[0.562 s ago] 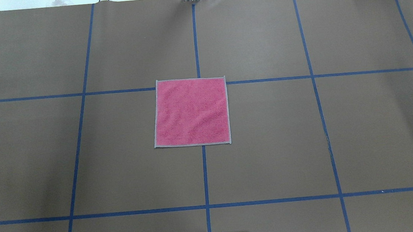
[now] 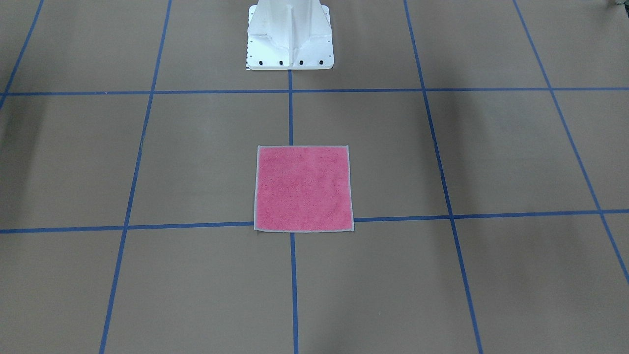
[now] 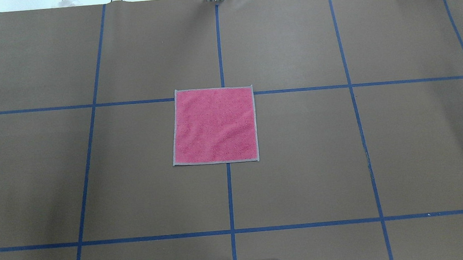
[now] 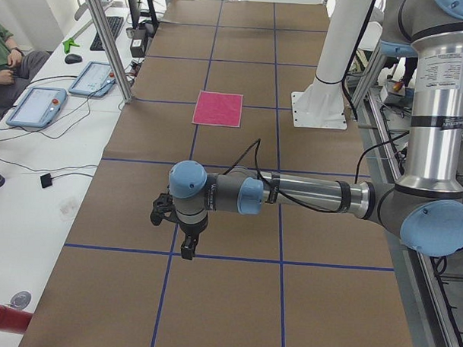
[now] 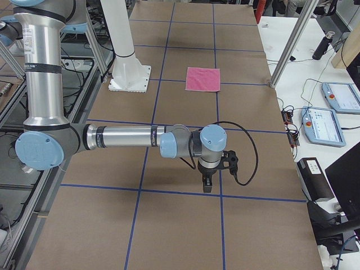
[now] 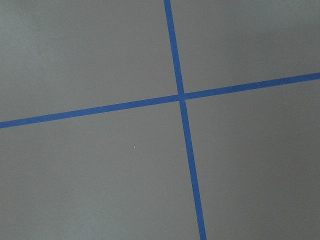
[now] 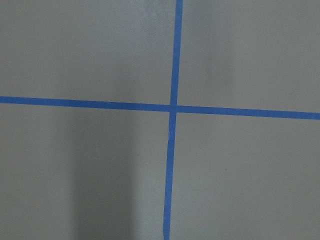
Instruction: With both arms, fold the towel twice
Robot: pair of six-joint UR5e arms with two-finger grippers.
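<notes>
The towel (image 3: 214, 125) lies flat and unfolded in the middle of the table, pink face up with a pale grey hem; it also shows as the towel (image 2: 303, 188), (image 4: 218, 109), (image 5: 203, 79). My left gripper (image 4: 187, 250) hangs over the brown table far from the towel, toward the table's left end. My right gripper (image 5: 207, 183) hangs likewise toward the right end. Both show only in the side views, so I cannot tell whether either is open or shut. Each wrist view holds only brown table and blue tape lines.
The white pedestal base (image 2: 290, 42) stands on the robot's side of the towel. Blue tape lines (image 3: 230, 196) grid the brown table cover. A side desk holds tablets (image 4: 37, 106), a keyboard and cables, with a seated person (image 4: 6, 59). Another tablet (image 5: 323, 125) lies beyond the right end.
</notes>
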